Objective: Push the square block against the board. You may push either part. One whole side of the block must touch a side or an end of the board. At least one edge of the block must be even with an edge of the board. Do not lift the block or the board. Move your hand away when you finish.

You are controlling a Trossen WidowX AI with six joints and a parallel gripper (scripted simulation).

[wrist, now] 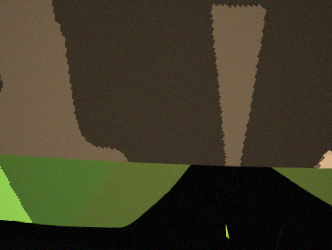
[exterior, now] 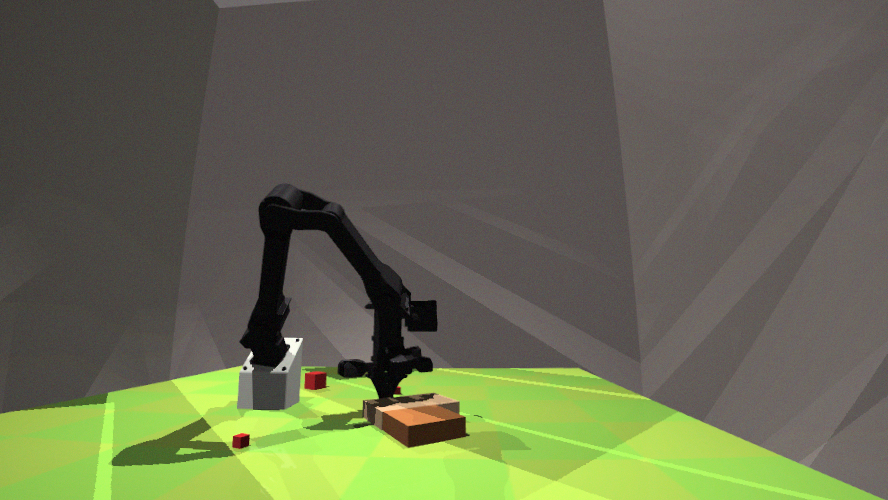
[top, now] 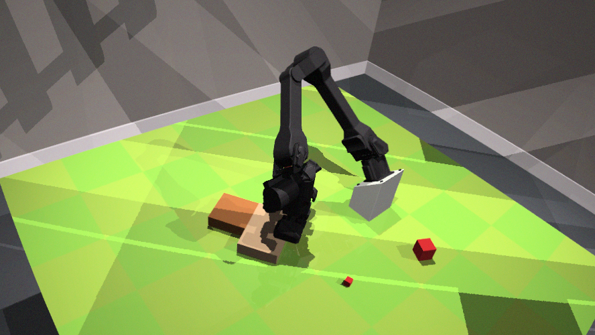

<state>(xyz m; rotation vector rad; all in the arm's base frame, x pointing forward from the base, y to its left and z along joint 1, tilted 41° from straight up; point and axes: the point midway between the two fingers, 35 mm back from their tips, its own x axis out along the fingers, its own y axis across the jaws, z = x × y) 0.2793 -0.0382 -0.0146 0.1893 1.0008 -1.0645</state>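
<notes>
The square orange block (top: 235,208) (exterior: 425,414) lies flat with one side along the long side of the pale tan board (top: 252,238) (exterior: 443,401) (wrist: 37,75). No gap shows between them. Their ends toward the arm's side look about in line; at the other end the board reaches farther. My gripper (exterior: 385,395) (wrist: 219,152) is shut and empty. It points down at the board's side away from the block, its tips at that edge in the wrist view. The top view hides the tips behind the hand. I cannot tell whether they touch the board.
A larger red cube (top: 424,249) (exterior: 315,380) and a small red cube (top: 348,281) (exterior: 398,390) stand away from the board. Another small red cube (exterior: 241,440) shows in the exterior view. The arm's grey base (top: 374,202) (exterior: 268,390) stands beyond the hand.
</notes>
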